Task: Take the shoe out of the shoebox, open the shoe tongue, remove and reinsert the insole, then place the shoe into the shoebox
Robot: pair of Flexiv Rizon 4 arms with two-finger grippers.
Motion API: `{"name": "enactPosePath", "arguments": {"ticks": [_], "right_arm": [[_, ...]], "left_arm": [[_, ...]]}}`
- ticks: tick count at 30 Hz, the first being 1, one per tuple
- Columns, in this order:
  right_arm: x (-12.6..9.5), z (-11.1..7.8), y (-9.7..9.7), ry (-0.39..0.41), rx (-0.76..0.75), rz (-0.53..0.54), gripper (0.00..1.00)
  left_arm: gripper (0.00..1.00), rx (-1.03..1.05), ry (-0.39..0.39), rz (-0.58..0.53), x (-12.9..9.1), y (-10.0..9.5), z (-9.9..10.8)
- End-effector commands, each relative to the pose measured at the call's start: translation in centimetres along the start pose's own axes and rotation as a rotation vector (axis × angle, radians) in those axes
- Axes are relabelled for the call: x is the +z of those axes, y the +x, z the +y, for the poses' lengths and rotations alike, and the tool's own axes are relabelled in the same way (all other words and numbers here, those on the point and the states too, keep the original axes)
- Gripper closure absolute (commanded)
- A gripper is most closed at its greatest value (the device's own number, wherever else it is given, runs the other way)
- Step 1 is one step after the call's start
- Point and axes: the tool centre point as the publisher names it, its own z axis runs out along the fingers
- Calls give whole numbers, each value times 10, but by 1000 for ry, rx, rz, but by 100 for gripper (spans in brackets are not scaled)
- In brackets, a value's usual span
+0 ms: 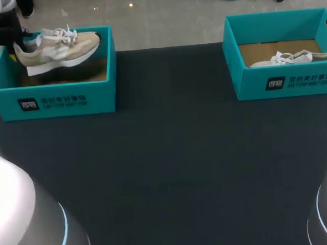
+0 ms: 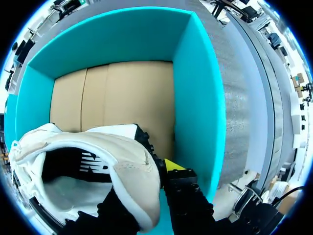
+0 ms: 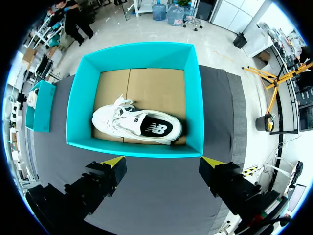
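Shoe (image 1: pixel 56 47), heel in left tool (image 2: pixel 144 188), toe toward right shoebox (image 1: pixel 244 73).

Shoebox (image 1: pixel 56 101) at table's (image 1: pixel 171 155) far left, shoe (image 1: pixel 59 46) over it, second shoebox (image 1: pixel 286 81) far right, second shoe (image 1: pixel 293 58) inside

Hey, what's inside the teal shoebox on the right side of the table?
The right shoebox holds one white sneaker on a brown cardboard floor; its dark insole shows through the opening. The floor under the sneaker is covered, so anything beneath it cannot be seen.
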Motion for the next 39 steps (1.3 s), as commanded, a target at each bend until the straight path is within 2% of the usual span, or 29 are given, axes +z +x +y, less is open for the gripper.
{"name": "enactPosePath", "arguments": {"ticks": [1, 14, 21, 24, 39], "right_arm": [[0, 1, 0, 2, 0, -1, 0], [0, 1, 0, 2, 0, -1, 0], [0, 1, 0, 2, 0, -1, 0], [0, 1, 0, 2, 0, -1, 0], [0, 1, 0, 2, 0, -1, 0]], "left_arm": [[100, -7, 14, 9, -51, 5, -3], [100, -28, -6, 29, -134, 17, -10], [100, -32, -46, 62, -167, 18, -17], [100, -38, -71, 73, -173, 18, -20], [100, -38, -71, 73, -173, 18, -20]]}}
